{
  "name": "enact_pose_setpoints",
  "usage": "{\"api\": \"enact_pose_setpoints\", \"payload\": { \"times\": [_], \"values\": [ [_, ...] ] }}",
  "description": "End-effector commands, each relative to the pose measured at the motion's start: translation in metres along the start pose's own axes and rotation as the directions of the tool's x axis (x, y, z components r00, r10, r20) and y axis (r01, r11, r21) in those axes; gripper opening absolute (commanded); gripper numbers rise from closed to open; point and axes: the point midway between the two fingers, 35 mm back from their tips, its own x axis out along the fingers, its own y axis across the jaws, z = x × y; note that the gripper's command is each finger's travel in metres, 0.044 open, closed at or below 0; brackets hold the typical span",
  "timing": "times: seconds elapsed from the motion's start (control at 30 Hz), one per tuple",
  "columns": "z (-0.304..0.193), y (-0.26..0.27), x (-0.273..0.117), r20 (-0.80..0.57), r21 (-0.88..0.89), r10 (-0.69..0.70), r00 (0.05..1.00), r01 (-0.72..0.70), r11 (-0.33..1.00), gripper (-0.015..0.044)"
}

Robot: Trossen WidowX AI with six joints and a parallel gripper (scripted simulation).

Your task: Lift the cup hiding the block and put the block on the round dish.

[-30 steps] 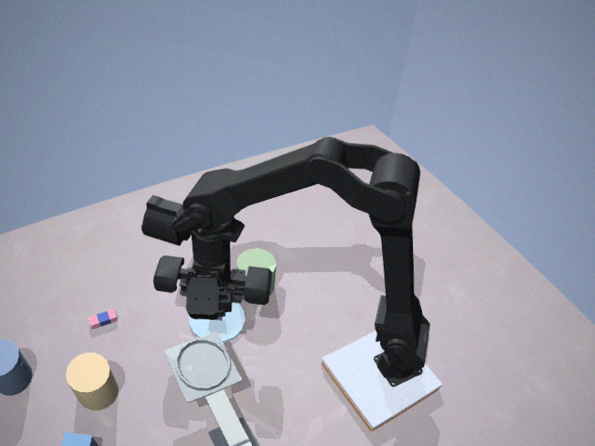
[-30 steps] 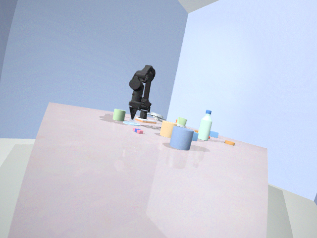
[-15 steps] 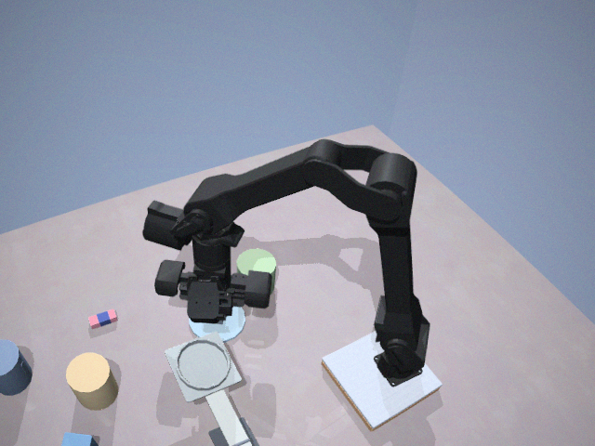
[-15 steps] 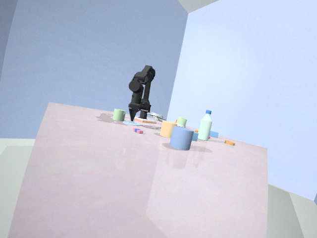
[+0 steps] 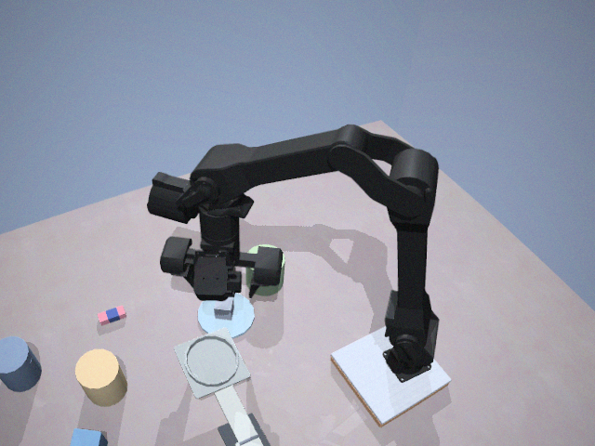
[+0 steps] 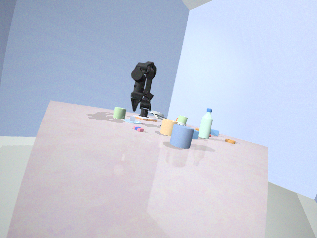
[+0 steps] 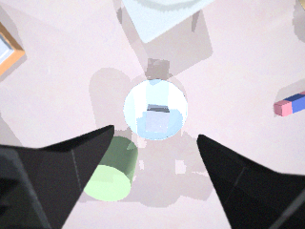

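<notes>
The grey block (image 5: 223, 310) (image 6: 132, 118) (image 7: 157, 121) is at the round light-blue dish (image 5: 240, 327) (image 6: 136, 122) (image 7: 133, 107), within its outline, and appears to rest on it. My gripper (image 6: 133, 110) (image 7: 155, 133) is open above the block, with nothing between its fingers. One green cup (image 5: 265, 286) (image 6: 119, 112) (image 7: 116, 183) stands on the table beside the dish, not above it. The other green cup (image 6: 182, 119) is at the balance's far end. The balance's empty pan (image 5: 188, 374) (image 6: 157, 112) (image 7: 148, 29) is raised.
A pink and blue bar (image 5: 112, 315) (image 6: 138, 128) (image 7: 292, 104) lies near the dish. Beyond it stand an orange cylinder (image 5: 100, 376) (image 6: 168, 127), a blue cylinder (image 5: 19, 365) (image 6: 181, 137) and a pale green bottle (image 6: 205, 126). A blue box (image 5: 87, 438) is near them.
</notes>
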Motion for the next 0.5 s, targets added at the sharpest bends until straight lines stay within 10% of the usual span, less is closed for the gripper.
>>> {"api": "enact_pose_setpoints", "payload": {
  "times": [0.0,0.47],
  "values": [
    [0.0,0.0,-0.009,0.001,-0.004,-0.001,1.0,0.001,1.0,0.044],
    [0.001,0.003,-0.055,-0.002,0.0,-0.008,1.0,0.008,1.0,0.044]
  ]
}}
